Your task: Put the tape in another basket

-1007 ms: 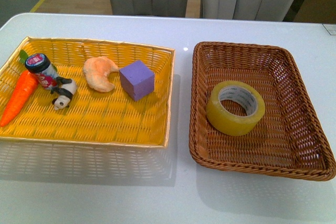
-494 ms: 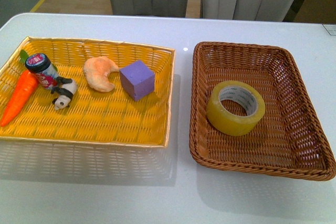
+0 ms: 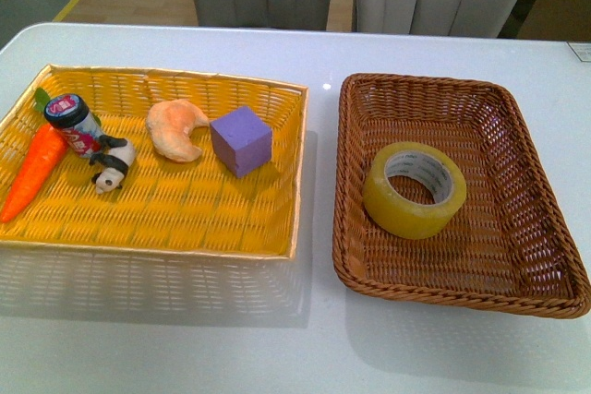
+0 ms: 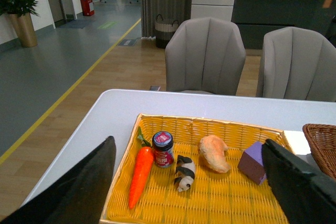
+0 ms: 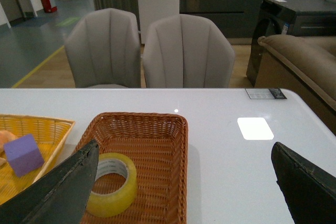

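1. Up front, neither arm shows. The tape (image 3: 415,189) lies flat in the brown basket (image 3: 517,228), toward that basket's left half. The yellow basket (image 3: 231,237) sits just beside it on the white table (image 3: 185,348) and holds a carrot (image 3: 35,168), a small jar (image 3: 74,124), a panda figure (image 3: 113,165), a croissant (image 3: 177,128) and a purple cube (image 3: 241,140).

2. From the left wrist, the left gripper (image 4: 199,190) is spread wide, pinching nothing. The yellow basket (image 4: 173,127) lies between and ahead of its fingers (image 4: 79,187), with the carrot (image 4: 139,175), jar (image 4: 163,148), panda (image 4: 184,171), croissant (image 4: 214,152) and cube (image 4: 254,161) inside. The brown basket's rim (image 4: 321,142) shows near the other finger.

3. From the right wrist, the right gripper (image 5: 184,192) is likewise spread and empty, well above the table. The tape (image 5: 111,184) sits in the brown basket (image 5: 163,150), just beside one dark finger (image 5: 58,192); the cube (image 5: 22,153) is beyond that finger.
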Motion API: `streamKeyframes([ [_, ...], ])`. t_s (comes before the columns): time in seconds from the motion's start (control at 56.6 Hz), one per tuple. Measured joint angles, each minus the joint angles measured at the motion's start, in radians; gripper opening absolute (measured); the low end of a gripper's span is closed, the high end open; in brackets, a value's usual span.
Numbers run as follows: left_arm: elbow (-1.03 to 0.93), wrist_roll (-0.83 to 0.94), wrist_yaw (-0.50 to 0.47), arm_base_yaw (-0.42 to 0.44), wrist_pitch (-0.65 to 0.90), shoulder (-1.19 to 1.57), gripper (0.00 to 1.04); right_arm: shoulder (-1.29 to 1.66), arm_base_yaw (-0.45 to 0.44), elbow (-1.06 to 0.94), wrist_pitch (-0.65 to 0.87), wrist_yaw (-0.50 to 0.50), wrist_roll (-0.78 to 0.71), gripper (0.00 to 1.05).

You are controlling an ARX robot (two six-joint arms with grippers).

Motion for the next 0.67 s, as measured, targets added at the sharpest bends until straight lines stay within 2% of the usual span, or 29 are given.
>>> streamKeyframes([
  [0.053, 0.000, 0.000, 0.000, 0.000, 0.000, 0.000, 0.97, 0.000, 0.000, 0.000, 0.000, 0.000, 0.000, 0.96],
  [0.124, 0.000, 0.002, 0.000, 0.000, 0.000, 0.000, 0.95, 0.000, 0.000, 0.000, 0.000, 0.000, 0.000, 0.96],
  [0.671, 0.000, 0.002, 0.000, 0.000, 0.000, 0.000, 0.96, 0.000, 0.000, 0.000, 0.000, 0.000, 0.000, 0.96],
])
